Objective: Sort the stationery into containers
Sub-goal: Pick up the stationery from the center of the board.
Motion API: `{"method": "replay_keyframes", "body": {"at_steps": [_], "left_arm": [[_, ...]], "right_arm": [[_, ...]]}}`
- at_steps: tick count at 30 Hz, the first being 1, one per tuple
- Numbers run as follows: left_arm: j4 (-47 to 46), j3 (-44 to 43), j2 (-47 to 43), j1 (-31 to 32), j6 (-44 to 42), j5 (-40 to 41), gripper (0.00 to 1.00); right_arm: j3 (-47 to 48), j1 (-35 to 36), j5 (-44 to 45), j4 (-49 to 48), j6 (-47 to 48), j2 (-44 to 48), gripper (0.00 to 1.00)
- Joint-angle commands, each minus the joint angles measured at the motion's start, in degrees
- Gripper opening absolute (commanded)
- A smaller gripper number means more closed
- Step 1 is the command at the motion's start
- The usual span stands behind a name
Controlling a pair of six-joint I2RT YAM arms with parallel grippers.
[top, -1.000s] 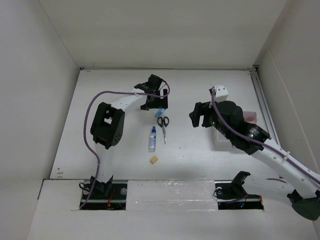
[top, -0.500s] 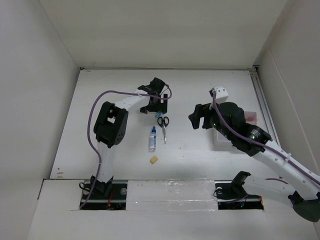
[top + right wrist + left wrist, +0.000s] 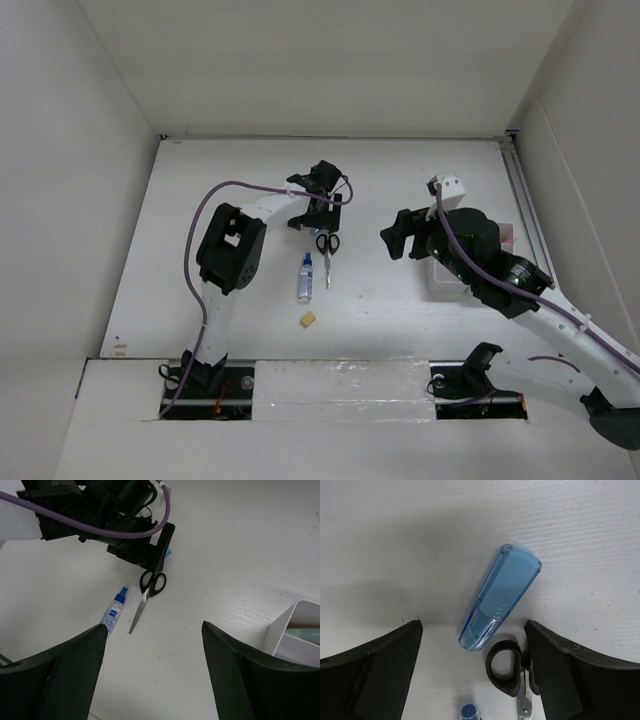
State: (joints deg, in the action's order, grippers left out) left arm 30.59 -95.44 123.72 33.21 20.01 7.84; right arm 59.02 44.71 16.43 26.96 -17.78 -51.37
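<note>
Near the left of the cluster, on the white counter (image 3: 230,170), a small yellow eraser (image 3: 309,320) lies alone, a pale block. At its 12 o'clock is the glue bottle (image 3: 305,278), flat on its side. It has a clear body with a blue label, and its blue cap points to 12 o'clock.

The left end effector (image 3: 322,212) hangs low over the counter, further toward 12 o'clock. In the left wrist view its jaws stand wide apart (image 3: 474,625), straddling a blue marker (image 3: 500,597) and touching it on neither side. The marker has a translucent blue tapered casing with a ribbed section inside. It lies flat, slanting from 7 o'clock to 1 o'clock, wider at the far end.

Just at 5 o'clock of the marker's near end is a black handle loop of the scissors (image 3: 505,665). Whether it touches the marker I cannot tell. From above, the scissors (image 3: 326,250) lie closed just beside the bottle, black handles at 12 o'clock and steel blades pointing to 6 o'clock.

At 3 o'clock of the scissors, well apart from them, the right end effector (image 3: 398,240) hovers with its jaws spread and nothing between them (image 3: 155,626). At its 4 o'clock, partly under the right arm, stand the translucent-white bins (image 3: 440,285). One rim (image 3: 295,622) shows in the right wrist view, its contents too cut off to name.
</note>
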Motion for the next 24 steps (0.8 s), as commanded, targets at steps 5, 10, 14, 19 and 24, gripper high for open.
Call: {"method": "replay_keyframes", "body": {"at_steps": [5, 10, 14, 19, 24], "left_arm": [[1.1, -2.4, 2.1, 0.4, -0.3, 2.1, 0.75], [-0.1, -1.8, 2.1, 0.4, -0.3, 0.8, 0.63], [-0.7, -0.5, 2.7, 0.4, -0.3, -0.4, 0.36], [-1.2, 0.2, 3.2, 0.4, 0.4, -1.9, 0.00], [-1.8, 0.2, 1.6, 0.4, 0.9, -1.4, 0.00]], "right_arm": [[-0.7, 0.3, -0.7, -2.6, 0.2, 2.0, 0.81], [-0.8, 0.8, -1.2, -2.6, 0.2, 2.0, 0.81], [-0.8, 0.8, -0.7, -2.6, 0.2, 2.0, 0.81], [-0.2, 0.8, 0.4, -2.1, 0.2, 3.1, 0.80], [-0.2, 0.8, 2.2, -2.1, 0.2, 3.7, 0.80]]}}
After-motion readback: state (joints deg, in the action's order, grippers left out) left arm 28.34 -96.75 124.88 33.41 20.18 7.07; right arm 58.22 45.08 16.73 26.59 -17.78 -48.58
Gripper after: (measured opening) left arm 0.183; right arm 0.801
